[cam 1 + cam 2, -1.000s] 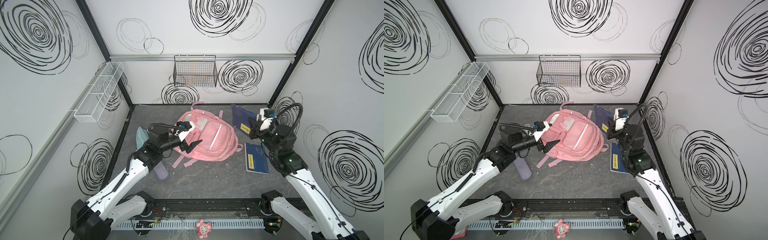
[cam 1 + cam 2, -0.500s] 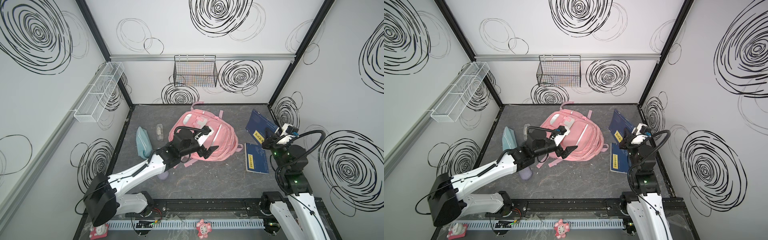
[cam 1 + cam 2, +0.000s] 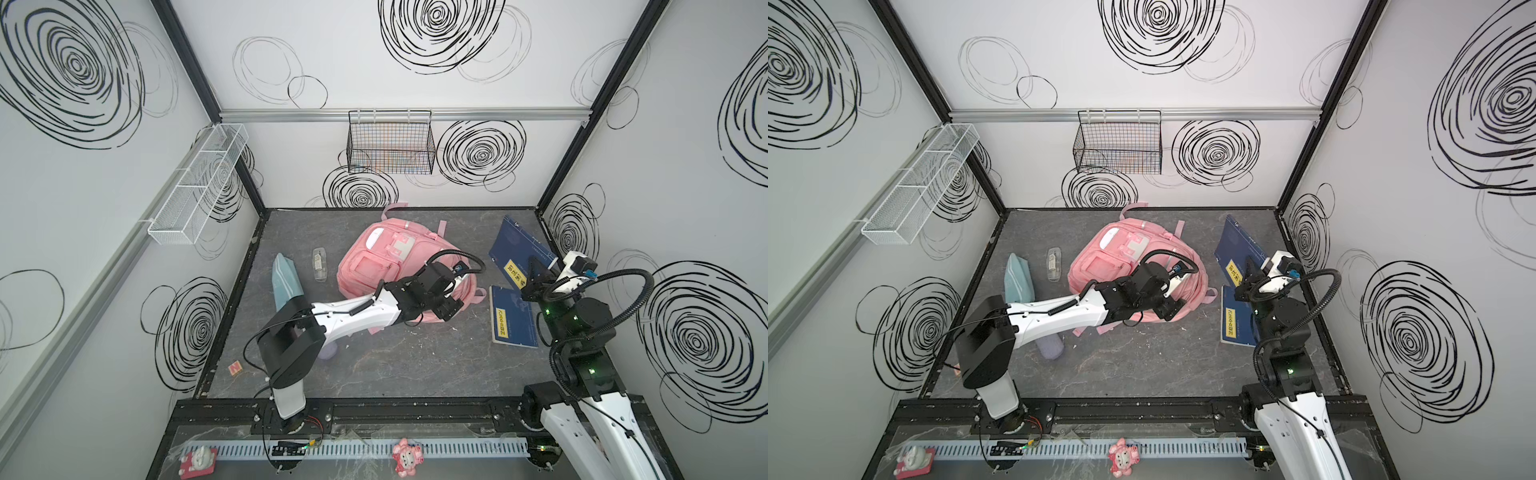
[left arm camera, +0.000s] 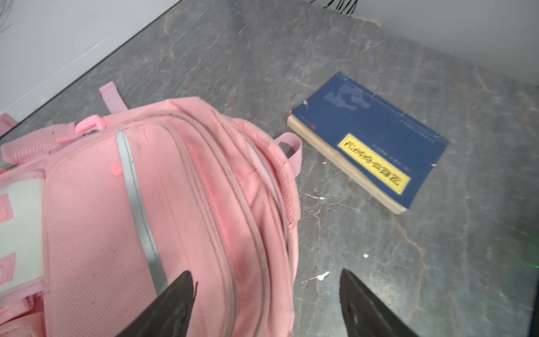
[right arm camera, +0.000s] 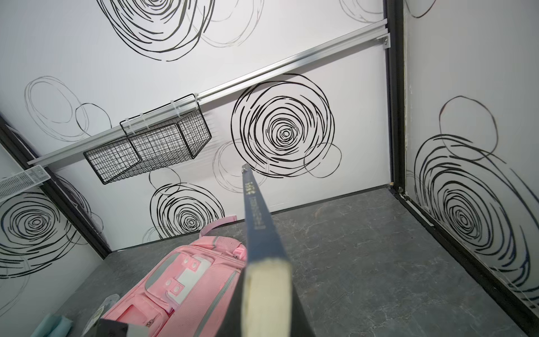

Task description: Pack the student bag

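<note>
The student bag (image 3: 374, 257) (image 3: 1108, 257) is a pink backpack with grey-white stripes, lying flat mid-floor. My left gripper (image 3: 451, 308) (image 3: 1169, 309) reaches across it to its near right end. In the left wrist view this gripper (image 4: 267, 275) is open: one finger hangs over the bag's (image 4: 175, 189) zipped edge, the other over bare floor. My right gripper (image 3: 534, 274) (image 5: 267, 306) is shut on a blue book (image 3: 515, 245) (image 5: 262, 233), held up tilted at the right. A second blue book (image 3: 513, 318) (image 4: 373, 140) lies flat beside the bag.
A teal pouch (image 3: 284, 280) and a clear case (image 3: 320, 264) lie left of the bag, with a purple cylinder (image 3: 1050, 347) under the left arm. A small red block (image 3: 235, 367) sits near the left wall. A black wire basket (image 3: 390, 143) and a white mesh shelf (image 3: 195, 187) hang on the walls.
My left arm has stretched rightward over the bag to its right end, its jaws narrowing slightly. My right arm has drawn back toward the right wall with the blue book.
</note>
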